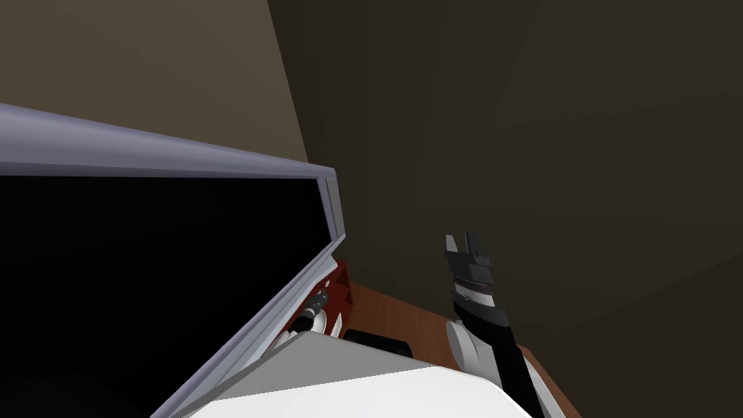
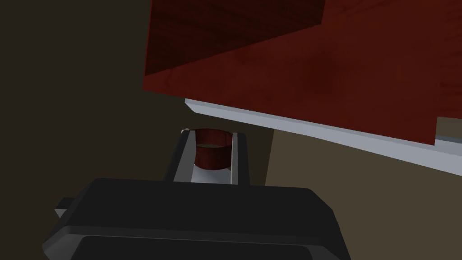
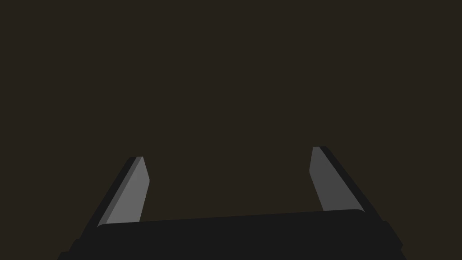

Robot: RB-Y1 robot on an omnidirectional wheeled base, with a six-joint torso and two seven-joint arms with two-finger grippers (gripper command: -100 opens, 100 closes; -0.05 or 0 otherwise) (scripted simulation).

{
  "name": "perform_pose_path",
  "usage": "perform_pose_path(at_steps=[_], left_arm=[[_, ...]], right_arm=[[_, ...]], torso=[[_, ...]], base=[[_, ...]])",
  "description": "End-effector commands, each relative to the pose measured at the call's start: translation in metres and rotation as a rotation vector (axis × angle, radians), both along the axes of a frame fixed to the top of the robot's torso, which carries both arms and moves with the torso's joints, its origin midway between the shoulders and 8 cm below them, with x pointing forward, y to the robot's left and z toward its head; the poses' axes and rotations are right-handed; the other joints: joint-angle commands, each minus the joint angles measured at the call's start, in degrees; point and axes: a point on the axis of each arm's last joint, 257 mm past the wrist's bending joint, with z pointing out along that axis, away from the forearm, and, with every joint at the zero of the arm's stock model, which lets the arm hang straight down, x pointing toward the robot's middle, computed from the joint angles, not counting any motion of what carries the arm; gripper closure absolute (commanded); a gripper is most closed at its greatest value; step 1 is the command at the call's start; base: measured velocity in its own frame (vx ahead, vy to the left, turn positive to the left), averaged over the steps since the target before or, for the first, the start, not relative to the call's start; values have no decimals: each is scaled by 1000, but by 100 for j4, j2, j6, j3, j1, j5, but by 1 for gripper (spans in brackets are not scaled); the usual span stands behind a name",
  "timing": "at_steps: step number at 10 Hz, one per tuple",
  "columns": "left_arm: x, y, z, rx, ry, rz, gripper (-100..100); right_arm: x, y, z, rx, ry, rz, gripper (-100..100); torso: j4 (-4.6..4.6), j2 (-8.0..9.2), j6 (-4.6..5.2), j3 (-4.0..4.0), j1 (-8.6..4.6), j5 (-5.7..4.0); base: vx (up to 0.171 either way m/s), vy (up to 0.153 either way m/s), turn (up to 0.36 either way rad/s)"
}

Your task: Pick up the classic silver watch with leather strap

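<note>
The left claw [image 2: 212,134] was clamped on the watch [image 2: 212,155]. The watch's dark red strap made a ring between the two fingers [image 2: 234,158], and they pressed on its sides. A bit of light grey showed at the low end of the ring, next to the claw's dark body. The watch was held in the claw, near a dark red box [image 2: 316,76] with a grey edge. The right claw [image 1: 463,241] was up by a dark wall [image 1: 544,145], its fingers wide apart
</note>
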Motion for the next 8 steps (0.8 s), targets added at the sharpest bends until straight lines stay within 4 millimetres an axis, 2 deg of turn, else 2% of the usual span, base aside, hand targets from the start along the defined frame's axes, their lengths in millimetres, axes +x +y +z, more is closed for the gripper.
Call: perform_pose_path(at_steps=[1, 3, 4, 6, 7, 8], left_arm=[[-15, -2, -1, 2, 13, 41, 100], [-5, -2, 11, 20, -12, 30, 100], [-25, -4, 5, 16, 17, 78, 100], [-14, -2, 21, 40, -14, 67, 100], [-18, -2, 14, 34, -4, 68, 100], [-17, -2, 15, 36, -6, 68, 0]], right_arm=[[0, 0, 0, 0, 0, 0, 0], [0, 0, 0, 0, 0, 0, 0], [0, 0, 0, 0, 0, 0, 0], [0, 0, 0, 0, 0, 0, 0], [0, 0, 0, 0, 0, 0, 0], [0, 0, 0, 0, 0, 0, 0]], torso=[[0, 0, 0, 0, 0, 0], [-1, 0, -2, -1, 8, 1], [-2, -1, -1, -2, -2, 0], [-2, 4, -4, 1, 9, 0], [-1, 2, -3, 1, 0, -2], [-3, -1, -2, -2, -9, -1]], base=[[2, 61, -59], [-1, 49, -28], [0, 59, -83], [-12, 53, -13], [-2, 13, 3], [0, 0, 0]])
